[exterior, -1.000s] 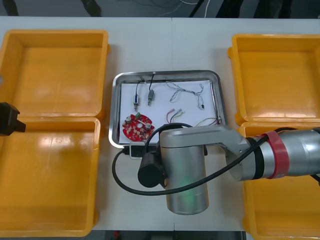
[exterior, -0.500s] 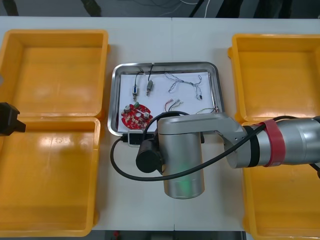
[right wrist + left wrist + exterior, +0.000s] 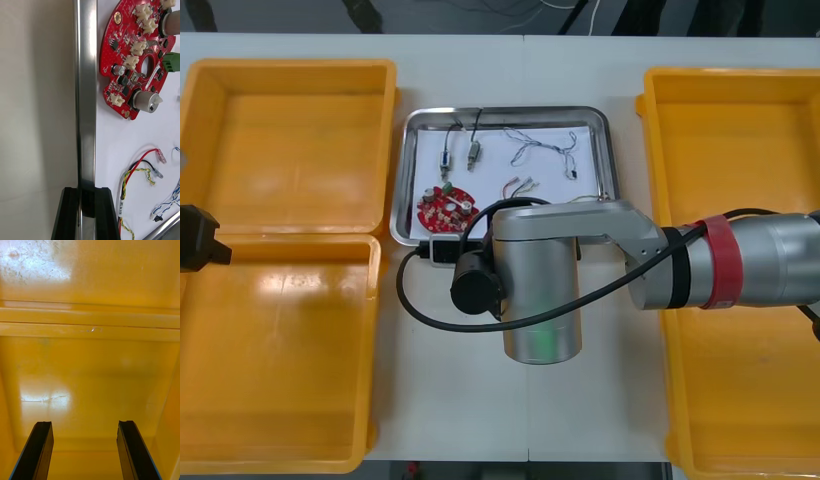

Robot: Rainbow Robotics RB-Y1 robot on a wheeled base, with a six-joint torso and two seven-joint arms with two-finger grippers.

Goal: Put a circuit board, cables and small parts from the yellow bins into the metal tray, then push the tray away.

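The shiny metal tray (image 3: 608, 150) has slid farther away. The right gripper (image 3: 86, 210) pinches its rim by the round red circuit board (image 3: 137, 56). The left gripper (image 3: 84, 450), fingers apart, hangs over a yellow bin (image 3: 90, 371).

Your right arm (image 3: 540, 290) covering the near rim of the metal tray (image 3: 408, 170) from above, circuit board (image 3: 131, 56) and cables (image 3: 139, 169) cut off at the right wrist view's edge, small metal parts (image 3: 473, 155) too tiny for you to identify.
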